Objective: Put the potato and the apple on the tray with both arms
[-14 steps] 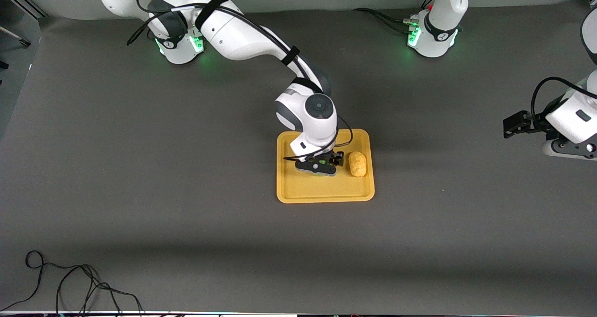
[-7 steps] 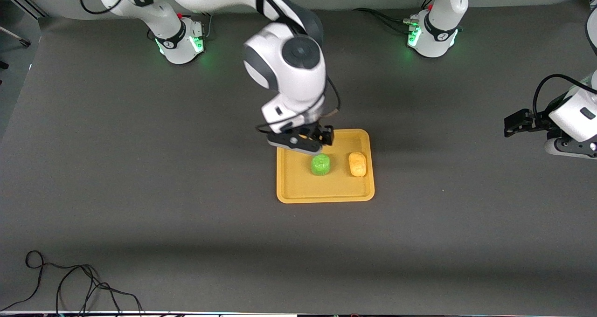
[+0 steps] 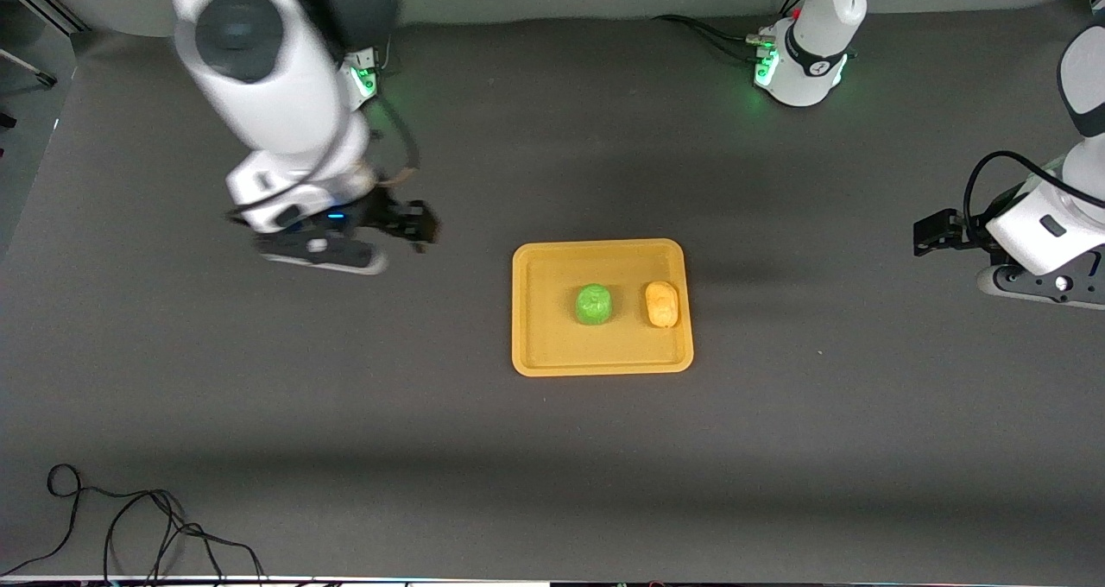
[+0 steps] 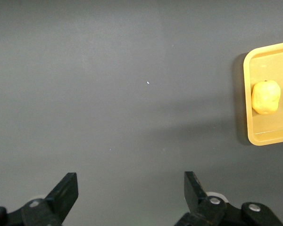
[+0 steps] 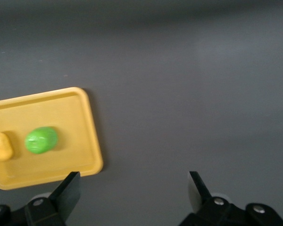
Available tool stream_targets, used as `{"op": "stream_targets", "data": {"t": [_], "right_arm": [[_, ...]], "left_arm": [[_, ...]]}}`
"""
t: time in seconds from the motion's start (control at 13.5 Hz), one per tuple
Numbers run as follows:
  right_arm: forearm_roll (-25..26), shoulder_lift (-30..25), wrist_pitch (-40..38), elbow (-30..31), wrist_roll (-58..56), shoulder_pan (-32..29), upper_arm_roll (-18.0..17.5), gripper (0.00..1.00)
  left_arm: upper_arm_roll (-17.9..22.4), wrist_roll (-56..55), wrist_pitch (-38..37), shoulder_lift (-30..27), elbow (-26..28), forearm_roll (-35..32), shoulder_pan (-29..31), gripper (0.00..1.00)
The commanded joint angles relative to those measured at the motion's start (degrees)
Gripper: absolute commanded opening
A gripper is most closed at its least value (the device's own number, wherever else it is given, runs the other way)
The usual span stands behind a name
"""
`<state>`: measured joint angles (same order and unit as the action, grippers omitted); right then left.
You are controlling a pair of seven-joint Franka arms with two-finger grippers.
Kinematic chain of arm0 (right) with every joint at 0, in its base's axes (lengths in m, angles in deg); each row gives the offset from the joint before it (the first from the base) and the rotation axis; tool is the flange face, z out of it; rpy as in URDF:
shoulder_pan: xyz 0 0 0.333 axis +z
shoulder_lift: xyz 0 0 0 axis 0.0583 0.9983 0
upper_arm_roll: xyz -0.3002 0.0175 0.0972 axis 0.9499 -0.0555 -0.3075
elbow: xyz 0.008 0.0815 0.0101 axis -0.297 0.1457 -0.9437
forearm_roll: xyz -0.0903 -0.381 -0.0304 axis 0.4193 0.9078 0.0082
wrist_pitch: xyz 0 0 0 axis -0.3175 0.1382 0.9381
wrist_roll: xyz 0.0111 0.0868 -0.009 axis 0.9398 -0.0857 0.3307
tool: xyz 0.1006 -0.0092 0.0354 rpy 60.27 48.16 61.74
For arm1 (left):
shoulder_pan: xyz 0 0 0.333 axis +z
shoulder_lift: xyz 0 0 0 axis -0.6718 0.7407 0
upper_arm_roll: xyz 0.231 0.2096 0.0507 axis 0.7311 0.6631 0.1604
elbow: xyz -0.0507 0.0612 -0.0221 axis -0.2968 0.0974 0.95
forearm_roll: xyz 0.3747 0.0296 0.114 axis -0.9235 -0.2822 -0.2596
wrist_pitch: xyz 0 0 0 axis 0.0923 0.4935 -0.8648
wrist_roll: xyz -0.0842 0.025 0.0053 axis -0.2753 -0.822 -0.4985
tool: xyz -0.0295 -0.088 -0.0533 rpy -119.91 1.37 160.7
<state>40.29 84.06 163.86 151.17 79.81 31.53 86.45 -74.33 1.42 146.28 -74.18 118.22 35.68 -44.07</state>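
Note:
The yellow-orange tray (image 3: pixel 552 345) lies in the middle of the table. The green apple (image 3: pixel 594 304) and the tan-yellow potato (image 3: pixel 661 304) rest on it side by side, apart, the potato toward the left arm's end. My right gripper (image 3: pixel 421 229) is open and empty, up over bare table toward the right arm's end. Its wrist view shows its open fingers (image 5: pixel 133 188), the tray (image 5: pixel 75 141), the apple (image 5: pixel 41 140) and the potato (image 5: pixel 0 147). My left gripper (image 3: pixel 925 235) waits open and empty over the table's left-arm end; its wrist view shows its gripper (image 4: pixel 131 186), the tray (image 4: pixel 269 136) and the potato (image 4: pixel 265 96).
The two arm bases (image 3: pixel 803 69) glow green along the table's edge farthest from the front camera. A loose black cable (image 3: pixel 129 527) lies at the near corner toward the right arm's end. The table is dark grey matting (image 3: pixel 552 466).
My right gripper let go of the apple on the tray, rose and swung away toward the right arm's end of the table. The left arm shifted only slightly.

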Motion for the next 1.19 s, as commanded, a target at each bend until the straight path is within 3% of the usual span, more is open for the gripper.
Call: {"op": "stream_targets", "data": {"t": [0.0,0.15,0.52,1.11], "right_arm": [[-1.42,-9.22,1.32,10.54,-11.02,-10.65,-3.97,1.00],[-1.42,-11.08,0.44,11.79,-18.15,-19.45,-7.23,1.00],[-1.34,-11.44,-1.32,11.79,-32.22,-31.69,-7.42,1.00],[-0.63,-11.18,-3.25,9.86,-33.65,-31.80,-6.27,1.00]], "left_arm": [[0.17,0.85,-1.47,1.40,-2.92,0.14,0.28,1.00],[0.17,0.76,-1.47,1.49,-3.27,-0.04,0.37,1.00],[0.17,0.76,-1.47,1.58,-3.27,0.05,0.02,1.00],[0.43,0.94,-1.55,1.41,-3.53,0.23,0.55,1.00]]}}
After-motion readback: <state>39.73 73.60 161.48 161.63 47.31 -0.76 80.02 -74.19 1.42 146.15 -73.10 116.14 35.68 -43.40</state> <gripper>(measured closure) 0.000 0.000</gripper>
